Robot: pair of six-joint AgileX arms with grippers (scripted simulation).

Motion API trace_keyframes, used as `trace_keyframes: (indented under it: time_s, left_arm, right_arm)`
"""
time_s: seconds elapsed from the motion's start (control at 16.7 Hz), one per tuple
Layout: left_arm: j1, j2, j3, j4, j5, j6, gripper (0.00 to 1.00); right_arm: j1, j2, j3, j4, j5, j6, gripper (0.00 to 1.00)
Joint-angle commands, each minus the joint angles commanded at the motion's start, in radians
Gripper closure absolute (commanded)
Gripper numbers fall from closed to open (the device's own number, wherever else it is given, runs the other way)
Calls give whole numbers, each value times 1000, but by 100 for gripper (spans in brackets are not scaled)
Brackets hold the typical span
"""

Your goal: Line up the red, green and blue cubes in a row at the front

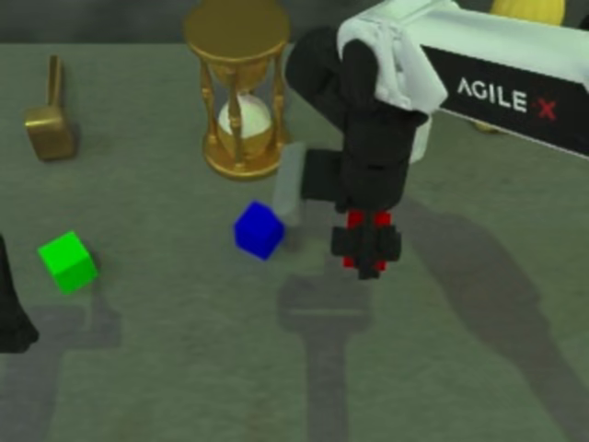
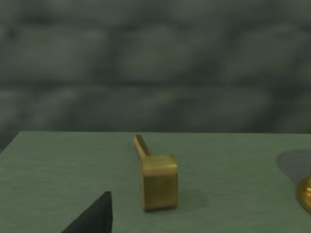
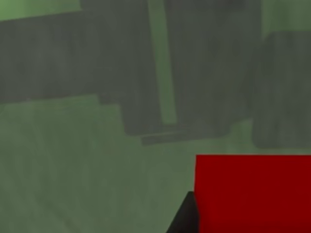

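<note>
My right gripper [image 1: 366, 245] hangs above the middle of the table, shut on the red cube [image 1: 355, 219], which shows only as red slivers between the black fingers. In the right wrist view the red cube [image 3: 252, 194] fills the corner beside one dark finger [image 3: 184, 219]. The blue cube [image 1: 258, 230] sits on the table just to the left of that gripper, apart from it. Far left lies the green cube [image 1: 67, 261]. My left arm [image 1: 11, 318] is parked at the left edge, near the green cube.
A golden hourglass [image 1: 237, 87] stands at the back, behind the blue cube. A golden mallet [image 1: 51, 115] [image 2: 158, 179] lies at the back left. A yellow object [image 1: 526, 9] peeks out behind the right arm at the back right.
</note>
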Motion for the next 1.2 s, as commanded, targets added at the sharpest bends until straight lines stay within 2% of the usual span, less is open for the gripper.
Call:
trace_keyframes:
  time_s: [0.24,0.42,0.9,1.2]
  left_arm:
    - [0,0,0,0,0,0,0]
    - [0,0,0,0,0,0,0]
    - [0,0,0,0,0,0,0]
    - [0,0,0,0,0,0,0]
  right_arm:
    - [253,43,95,-55,-3,161,100]
    - [368,55,140,-76,-2,244,100]
    - [392,56,131,-62,-2,261,100]
    - [391,89,-3,115,-1,267,100]
